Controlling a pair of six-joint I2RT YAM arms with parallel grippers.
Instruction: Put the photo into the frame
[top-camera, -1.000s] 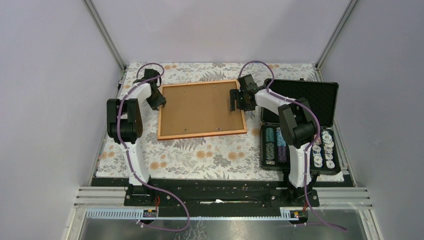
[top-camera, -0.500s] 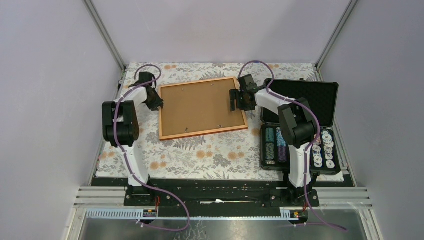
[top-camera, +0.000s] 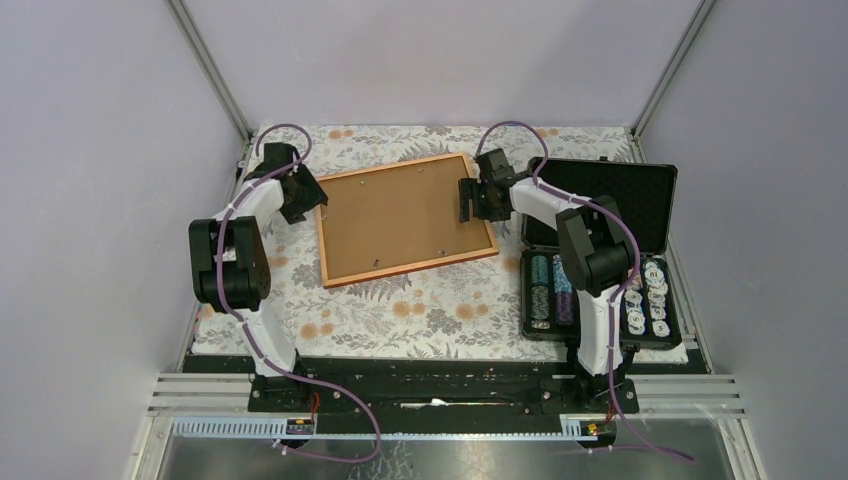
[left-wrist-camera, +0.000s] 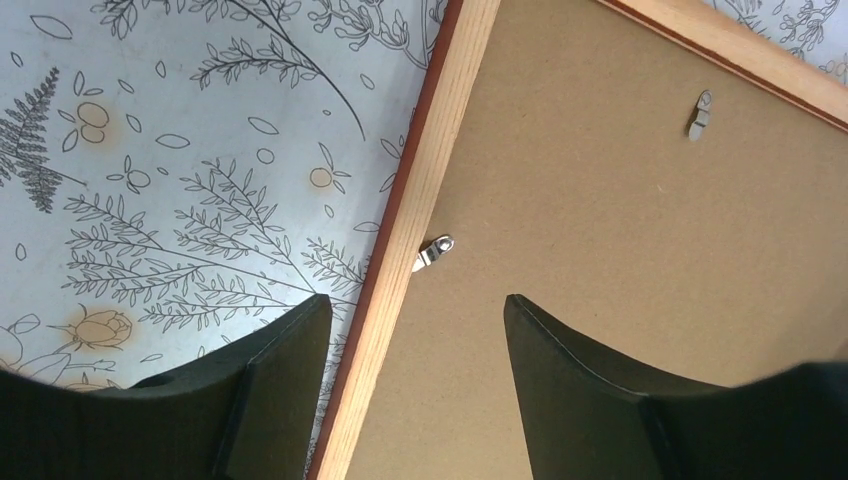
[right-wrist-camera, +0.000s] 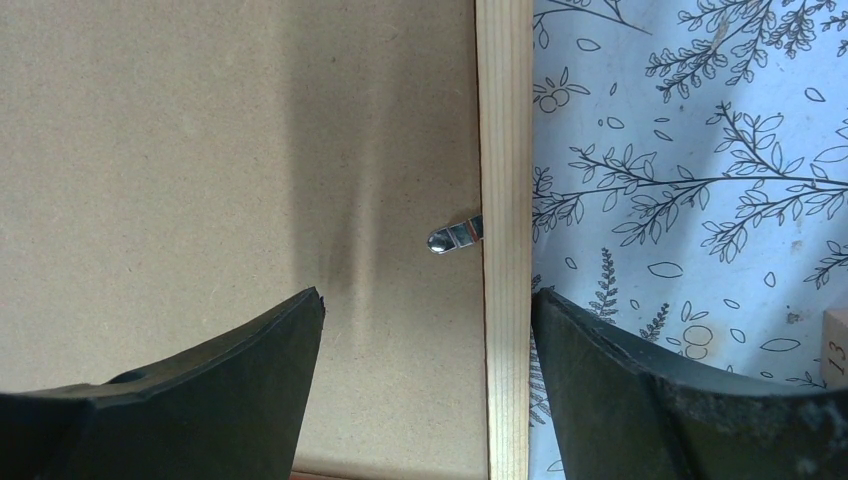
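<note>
Frame (top-camera: 411, 267) lies back-up in the middle of the top view, skewed on the bench (top-camera: 440, 310), with the brown backing board (top-camera: 400, 215) seated in it. Photo isn't visible in any view, so I can't tell whether it's under the board.

Left gripper (left-wrist-camera: 415, 330) is at the frame's left rail, jaws apart and straddling the rail, holding nothing. Right gripper (right-wrist-camera: 428, 300) is at the right rail, jaws wide and also empty.

Each wrist view has a metal turn clip centred between the fingers – left clip (left-wrist-camera: 433, 251), right clip (right-wrist-camera: 455, 236) – and both reach over the board.

My read is that the clips are the job here. I'd work one clip at a time:
- Brace the rail with the other gripper so the frame doesn't skid further.
- Set one fingertip down beside the tab, not on it.
- Sweep along the rail, low and slow.
</note>
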